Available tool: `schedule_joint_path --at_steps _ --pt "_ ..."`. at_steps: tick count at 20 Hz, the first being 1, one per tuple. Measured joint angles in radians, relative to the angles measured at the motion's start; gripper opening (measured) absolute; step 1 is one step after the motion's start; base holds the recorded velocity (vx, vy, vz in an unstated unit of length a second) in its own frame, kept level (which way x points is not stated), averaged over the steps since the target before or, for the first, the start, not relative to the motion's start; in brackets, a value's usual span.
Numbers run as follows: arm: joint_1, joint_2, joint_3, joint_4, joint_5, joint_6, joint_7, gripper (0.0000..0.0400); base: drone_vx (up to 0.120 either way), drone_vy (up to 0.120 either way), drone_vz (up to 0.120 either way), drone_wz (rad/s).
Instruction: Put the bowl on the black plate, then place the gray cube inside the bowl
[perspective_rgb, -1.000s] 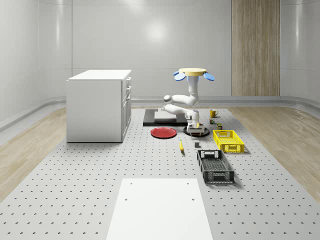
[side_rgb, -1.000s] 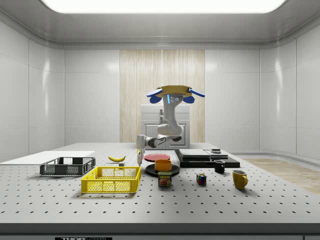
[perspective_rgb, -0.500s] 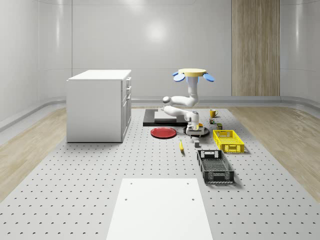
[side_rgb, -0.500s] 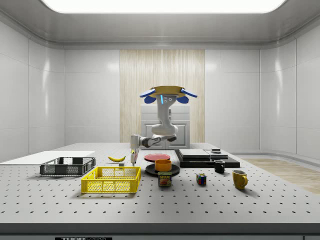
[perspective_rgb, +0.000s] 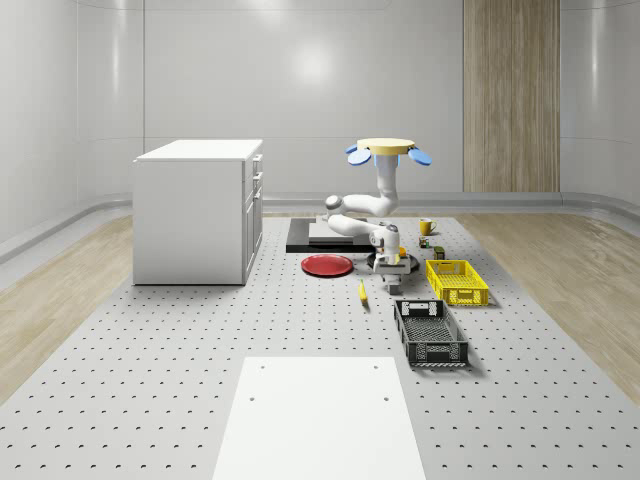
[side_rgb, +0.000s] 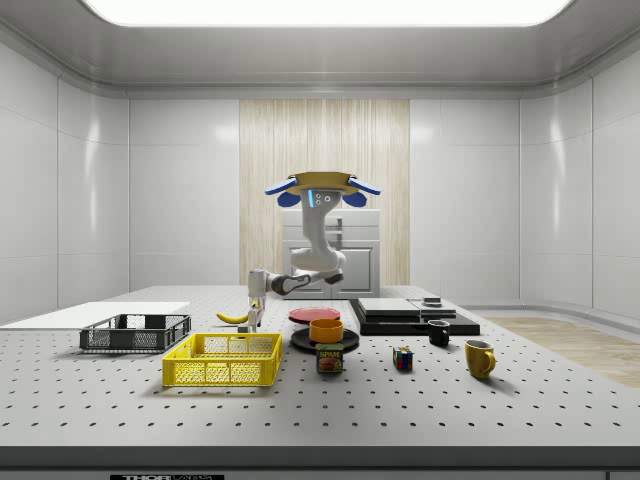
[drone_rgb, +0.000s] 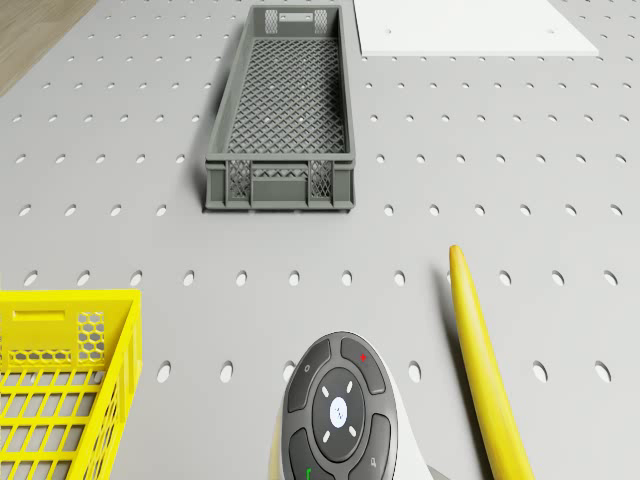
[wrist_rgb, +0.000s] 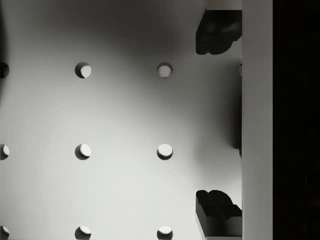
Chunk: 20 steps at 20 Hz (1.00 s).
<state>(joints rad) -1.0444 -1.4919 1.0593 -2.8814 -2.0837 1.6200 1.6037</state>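
Evenly and brightly lit from a broad ceiling panel (side_rgb: 330, 10); soft glare on the glossy rear wall (perspective_rgb: 315, 65). Short, faint shadows beneath the gripper (side_rgb: 253, 318); deep shade around its fingertips (wrist_rgb: 217, 37) over the perforated table (wrist_rgb: 120, 115). Sharp throughout.

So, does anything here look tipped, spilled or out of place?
Nothing stands out. The bowl sits upright on the black plate, and the yellow crate stands level. The drone hovers over the table, its hand low beside the banana.
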Motion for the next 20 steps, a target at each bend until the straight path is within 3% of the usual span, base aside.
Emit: schedule_joint_path --at_steps 10,20 --pt "0.004 0.007 -0.002 -0.001 -0.003 -0.007 -0.003 0.0400 0.120 -0.004 0.000 0.000" --pt "-0.001 0.013 -0.039 0.016 -0.041 0.004 -0.007 0.0388 0.004 0.000 0.000 0.000"
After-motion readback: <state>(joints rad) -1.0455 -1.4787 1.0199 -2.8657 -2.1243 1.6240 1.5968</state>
